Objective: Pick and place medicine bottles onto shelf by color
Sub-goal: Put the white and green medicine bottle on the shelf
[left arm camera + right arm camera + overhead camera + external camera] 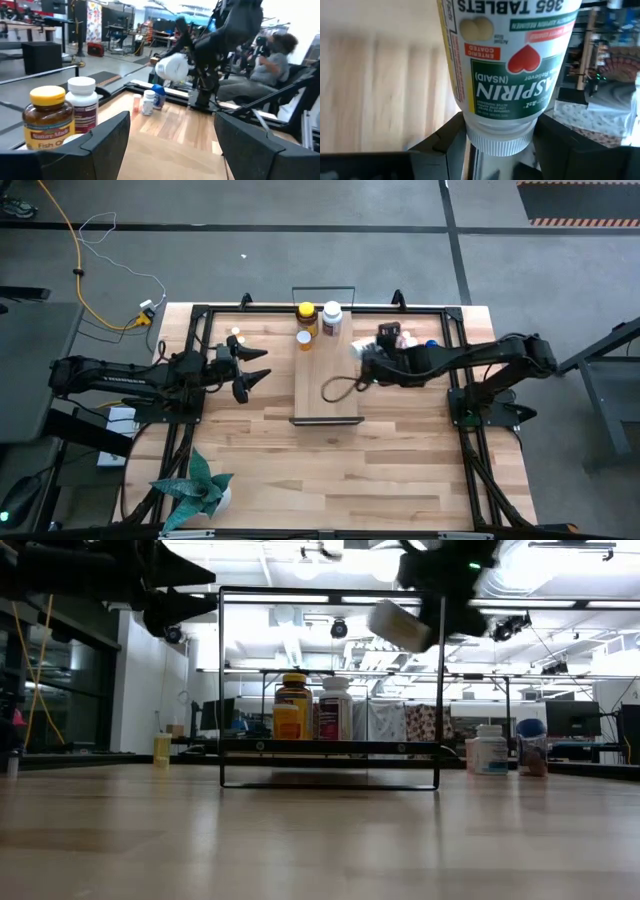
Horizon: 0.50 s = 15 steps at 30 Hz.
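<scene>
High view: right pincer (362, 351) (aloft) round aspirin bottle (507, 70)

High: we looked straight down on the wooden plank table (330, 470) | Low: level across it | Wrists: we sat close behind each arm's fingers | Shared: the amber yellow-capped bottle (306, 316) (292, 706) (48, 117)

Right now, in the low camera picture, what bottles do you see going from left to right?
Small yellow bottle → amber bottle with yellow cap → white bottle → aspirin bottle in the right gripper → white bottle on the table → blue-capped bottle.
</scene>
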{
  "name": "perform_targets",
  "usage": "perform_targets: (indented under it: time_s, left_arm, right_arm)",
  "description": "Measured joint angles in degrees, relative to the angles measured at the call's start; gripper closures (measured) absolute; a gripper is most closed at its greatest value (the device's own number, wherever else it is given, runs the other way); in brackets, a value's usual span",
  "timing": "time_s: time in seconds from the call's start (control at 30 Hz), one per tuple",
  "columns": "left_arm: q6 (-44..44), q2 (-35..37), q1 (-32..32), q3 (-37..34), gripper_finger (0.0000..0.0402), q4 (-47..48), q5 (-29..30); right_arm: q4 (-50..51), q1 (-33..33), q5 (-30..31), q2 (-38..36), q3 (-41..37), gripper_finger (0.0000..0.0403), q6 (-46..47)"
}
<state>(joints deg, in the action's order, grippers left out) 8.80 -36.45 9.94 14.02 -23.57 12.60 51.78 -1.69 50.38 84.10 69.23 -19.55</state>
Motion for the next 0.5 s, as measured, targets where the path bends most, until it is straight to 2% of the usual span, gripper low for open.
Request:
perform_targets:
  time_s: [0.13,0.27,0.5]
  left_arm:
    - [-3.4,-3.7,-0.7,2.0,0.0122,0.0,0.4]
    - [-10.2,-7.7,-2.4,3.1,0.0122,-0.3,1.8]
    - [-19.8,-13.9,-6.5,3.3,0.0122,-9.7,2.0]
  right_arm:
    - [-9.8,1.0,-3.5,4.1,3.7,0.0234,0.1]
    - [-16.1,1.5,-11.9,8.9,8.0,0.0234,0.1]
    - [-16.5,1.7,-19.5,17.3,17.4,0.0233,0.1]
